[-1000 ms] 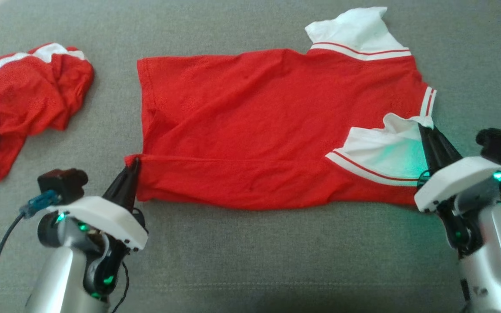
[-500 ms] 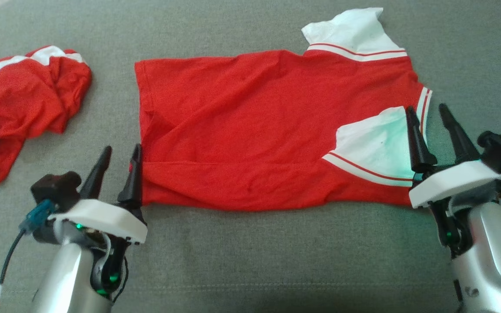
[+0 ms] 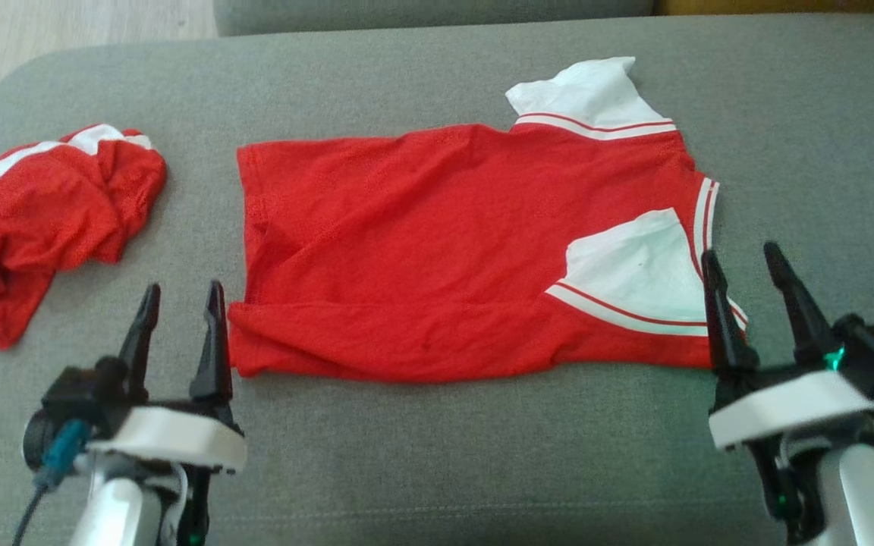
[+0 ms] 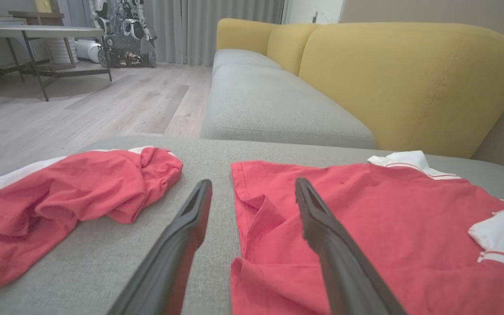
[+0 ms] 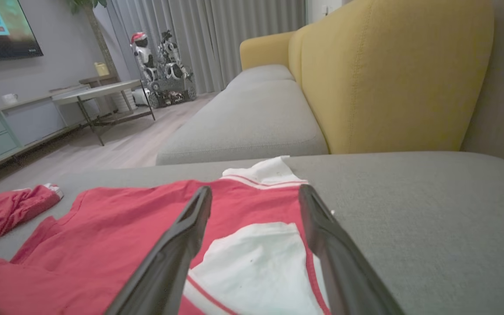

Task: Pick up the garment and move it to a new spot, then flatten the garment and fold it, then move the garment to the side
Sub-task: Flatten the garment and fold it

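Red garment (image 3: 437, 250) is lying on the sofa seat (image 3: 437, 455), near edge doubled over. Left claw (image 3: 183, 287) and right claw (image 3: 739, 252) are hovering wide open at its near corners. Folding seems underway; the next move needs a grip on an edge.

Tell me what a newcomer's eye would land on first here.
The bright red shirt with white sleeves, spread across the middle of the grey sofa cushion with its near edge folded over, grabs the eye first. A second red-and-white garment lies crumpled to its left. The left gripper and right gripper stand open at the shirt's near corners, holding nothing, and a mustard-yellow backrest rises behind.
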